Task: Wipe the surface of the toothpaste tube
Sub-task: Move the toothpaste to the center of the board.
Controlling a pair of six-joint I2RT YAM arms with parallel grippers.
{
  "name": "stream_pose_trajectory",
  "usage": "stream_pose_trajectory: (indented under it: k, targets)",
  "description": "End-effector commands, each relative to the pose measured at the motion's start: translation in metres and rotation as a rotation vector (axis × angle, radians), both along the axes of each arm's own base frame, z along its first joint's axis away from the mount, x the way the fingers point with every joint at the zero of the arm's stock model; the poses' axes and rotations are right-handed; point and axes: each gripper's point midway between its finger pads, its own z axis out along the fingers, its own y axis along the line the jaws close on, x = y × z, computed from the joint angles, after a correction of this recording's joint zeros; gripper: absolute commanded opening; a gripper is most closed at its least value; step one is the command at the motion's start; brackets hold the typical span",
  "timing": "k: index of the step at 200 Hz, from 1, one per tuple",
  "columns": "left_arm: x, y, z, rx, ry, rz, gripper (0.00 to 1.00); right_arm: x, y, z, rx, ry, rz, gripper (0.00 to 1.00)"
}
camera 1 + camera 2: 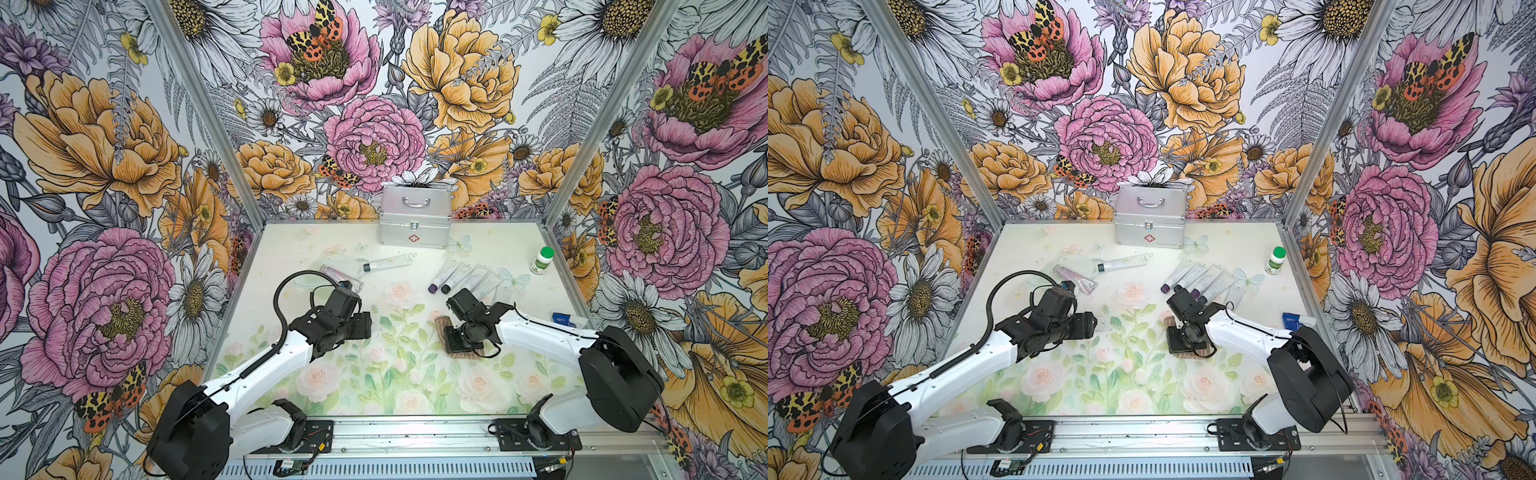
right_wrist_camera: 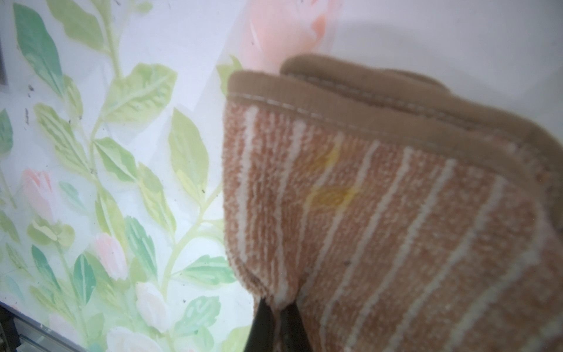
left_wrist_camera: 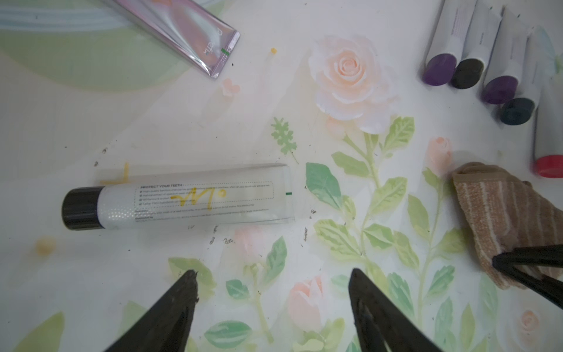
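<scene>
Tube free, cloth pinched, wipe not yet begun.
My left gripper (image 3: 273,274) stands wide and empty, the toothpaste tube (image 3: 179,199) flat just ahead of its fingertips; right gripper (image 2: 274,304) is clamped on the striped cloth (image 2: 380,213). I'd pin the tube near its cap, then drag cloth along the yellow scribble (image 3: 198,199) toward the crimp.

The first-aid case (image 1: 414,222) stood at the back middle of the table (image 1: 374,386). Before it lay the middle tube (image 1: 388,262), with the left tube (image 1: 338,276) further left and nearer. A row of tubes (image 1: 465,275) lay on the right side, and a bottle (image 1: 542,260) stood behind them by the right wall. The cloth (image 1: 439,323) lay before the row. The toothpaste tube (image 3: 179,199) lay flat, well apart from the cloth.
</scene>
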Motion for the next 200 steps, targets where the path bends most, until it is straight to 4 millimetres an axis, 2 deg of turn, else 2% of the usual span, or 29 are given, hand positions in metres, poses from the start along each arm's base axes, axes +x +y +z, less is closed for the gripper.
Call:
stream_pose_trajectory:
  k: [1,26,79,153,200]
  targets:
    - [-0.007,0.002,-0.01,0.011,0.018,0.034,0.79,0.006,0.004,0.004,0.008,-0.016,0.011,0.0]
    - [-0.003,-0.011,-0.017,0.014,0.02,0.005,0.79,0.006,0.004,0.004,0.008,-0.015,0.011,0.0]
    - [0.015,-0.03,-0.047,0.052,0.074,-0.031,0.79,0.005,0.001,0.004,0.004,-0.021,0.005,0.0]
    - [0.036,-0.039,-0.067,0.069,0.117,-0.049,0.78,0.002,-0.003,0.001,-0.006,-0.017,0.004,0.0]
    - [0.052,-0.049,-0.073,0.074,0.125,-0.071,0.78,0.003,-0.004,-0.001,-0.011,-0.013,0.002,0.0]
